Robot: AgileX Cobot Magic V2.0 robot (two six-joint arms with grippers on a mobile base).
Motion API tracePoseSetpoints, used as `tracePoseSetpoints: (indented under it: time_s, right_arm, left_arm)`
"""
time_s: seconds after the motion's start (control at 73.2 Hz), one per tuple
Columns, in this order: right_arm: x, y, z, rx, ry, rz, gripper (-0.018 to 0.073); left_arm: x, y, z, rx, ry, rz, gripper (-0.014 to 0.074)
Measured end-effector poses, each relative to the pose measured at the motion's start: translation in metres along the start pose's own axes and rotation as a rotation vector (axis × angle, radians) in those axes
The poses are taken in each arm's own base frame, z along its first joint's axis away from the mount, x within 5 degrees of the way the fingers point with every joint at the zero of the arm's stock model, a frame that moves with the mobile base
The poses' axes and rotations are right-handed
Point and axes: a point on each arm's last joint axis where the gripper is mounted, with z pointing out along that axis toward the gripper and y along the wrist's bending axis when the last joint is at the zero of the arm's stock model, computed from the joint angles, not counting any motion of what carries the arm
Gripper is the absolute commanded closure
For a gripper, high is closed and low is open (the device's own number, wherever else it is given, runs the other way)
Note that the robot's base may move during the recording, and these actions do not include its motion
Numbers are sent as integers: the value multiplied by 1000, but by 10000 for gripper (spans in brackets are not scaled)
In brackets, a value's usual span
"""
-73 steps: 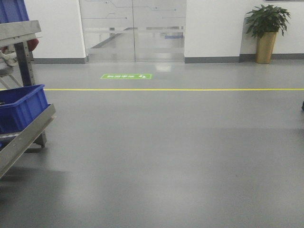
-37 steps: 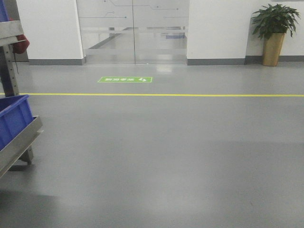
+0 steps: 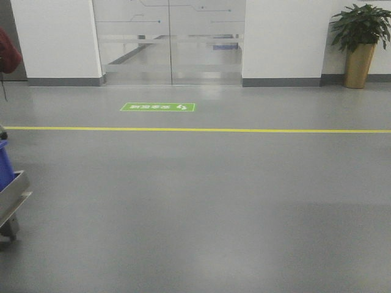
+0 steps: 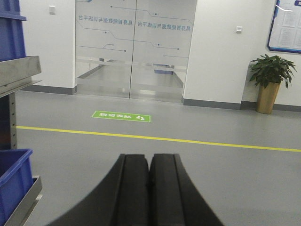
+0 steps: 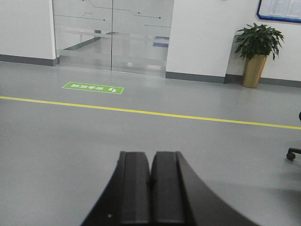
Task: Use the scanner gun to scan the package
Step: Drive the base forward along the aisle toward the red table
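Only the tips of the two arms show, each from its own wrist camera. The left end effector [image 4: 149,162] is matte black: two broad, flat-topped fingers with rounded tips, a thin dark seam between them, and outer edges that curve wide toward the base. The right end effector [image 5: 150,160] has the same black, flared shape, with a small notch along its seam and a tiny pale speck low on one finger.

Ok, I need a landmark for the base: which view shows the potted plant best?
Right wrist: the potted plant is whole and largest. Left wrist has the potted plant whole but smaller; front-facing cuts the potted plant at the frame edge.
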Motion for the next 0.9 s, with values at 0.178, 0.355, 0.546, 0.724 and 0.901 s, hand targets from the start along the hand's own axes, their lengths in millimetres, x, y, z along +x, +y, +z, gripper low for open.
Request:
tracePoseSetpoints:
  time_s: [0.178,0.355,0.546,0.724,0.901]
  right_arm:
    - [0,0,0,0,0,0,728]
    - [0,0,0,0,0,0,728]
    - [0,0,0,0,0,0,728]
    - [0,0,0,0,0,0,728]
    - [0,0,0,0,0,0,728]
  left_arm:
    - [0,0,0,0,0,0,708]
    - [0,0,0,0,0,0,708]
    - [0,0,0,0,0,0,708]
    - [0,0,0,0,0,0,708]
    - [0,0,0,0,0,0,708]
